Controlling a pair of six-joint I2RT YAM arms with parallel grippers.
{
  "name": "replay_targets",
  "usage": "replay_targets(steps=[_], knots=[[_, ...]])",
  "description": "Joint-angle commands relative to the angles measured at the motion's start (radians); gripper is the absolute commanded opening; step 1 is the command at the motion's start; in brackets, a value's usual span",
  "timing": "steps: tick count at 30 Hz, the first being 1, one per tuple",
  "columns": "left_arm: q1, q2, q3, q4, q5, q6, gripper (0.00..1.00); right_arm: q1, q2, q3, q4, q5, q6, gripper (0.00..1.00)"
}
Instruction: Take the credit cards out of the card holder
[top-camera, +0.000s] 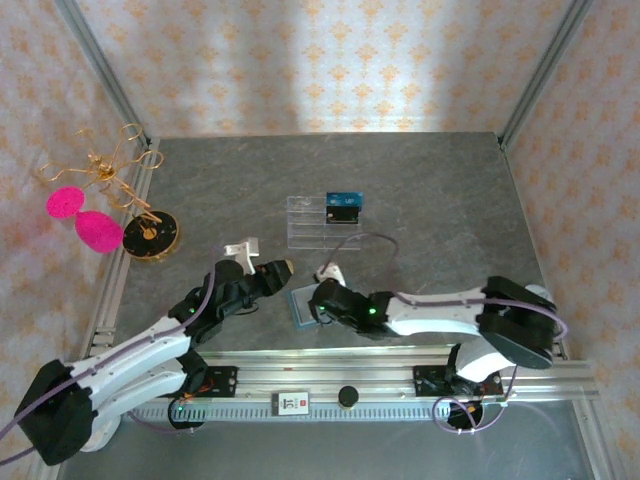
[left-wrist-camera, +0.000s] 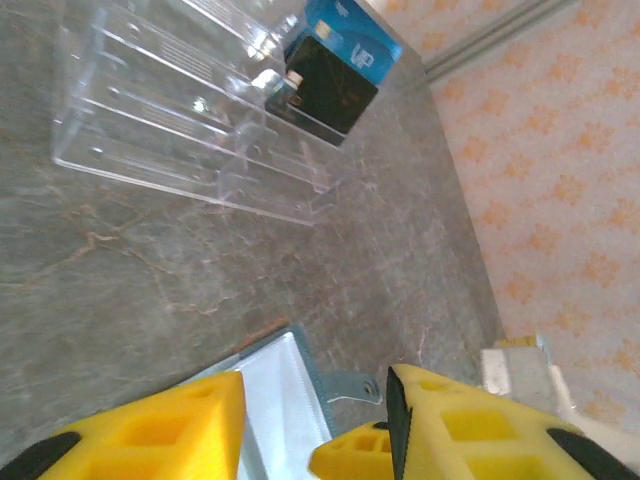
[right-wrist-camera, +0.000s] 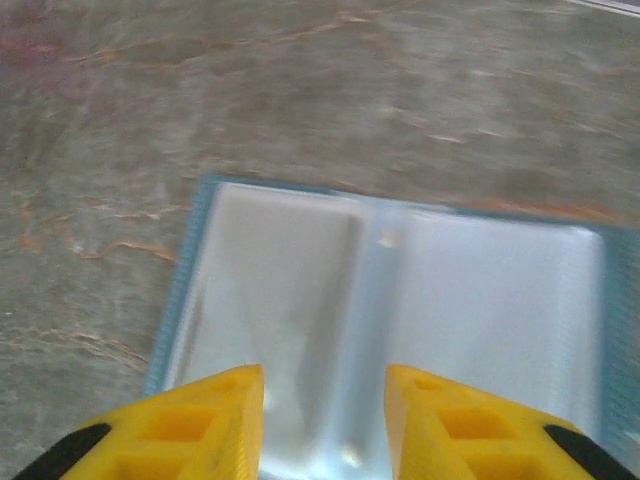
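The card holder lies open on the table, pale lining up, between my two grippers. Its teal corner and snap tab show under my left gripper, which is open and holds nothing. My left gripper is in the air, well above and beyond the card holder's far left corner. In the right wrist view my right gripper hovers open over the card holder's pale slots, with no card showing in them. A dark credit card and a blue one stand in the clear acrylic stand.
A gold wire stand with pink discs on a dark round base stands at the far left. An aluminium rail runs along the near edge. Papered walls close in the table on three sides.
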Motion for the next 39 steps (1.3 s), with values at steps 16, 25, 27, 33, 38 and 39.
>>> replay_targets(steps=[16, 25, 27, 33, 38, 39], knots=[[0.030, -0.081, -0.068, -0.108, -0.034, 0.030, 0.44, 0.048, 0.282, 0.197, -0.153, 0.070, -0.044, 0.35], [0.028, -0.008, -0.059, -0.066, 0.057, 0.055, 0.29, 0.043, 0.211, 0.144, -0.048, 0.078, 0.054, 0.00], [0.025, 0.019, -0.068, -0.037, 0.087, 0.051, 0.17, 0.031, 0.172, 0.112, 0.017, 0.048, 0.093, 0.00], [-0.013, 0.119, -0.067, 0.002, 0.122, 0.060, 0.00, 0.013, 0.111, 0.057, 0.104, 0.024, 0.150, 0.00], [-0.073, 0.244, -0.045, 0.061, 0.134, 0.069, 0.00, 0.012, 0.096, 0.041, 0.121, 0.029, 0.165, 0.00], [-0.083, 0.276, -0.036, 0.073, 0.138, 0.070, 0.00, 0.013, 0.091, 0.035, 0.130, 0.031, 0.170, 0.00]])
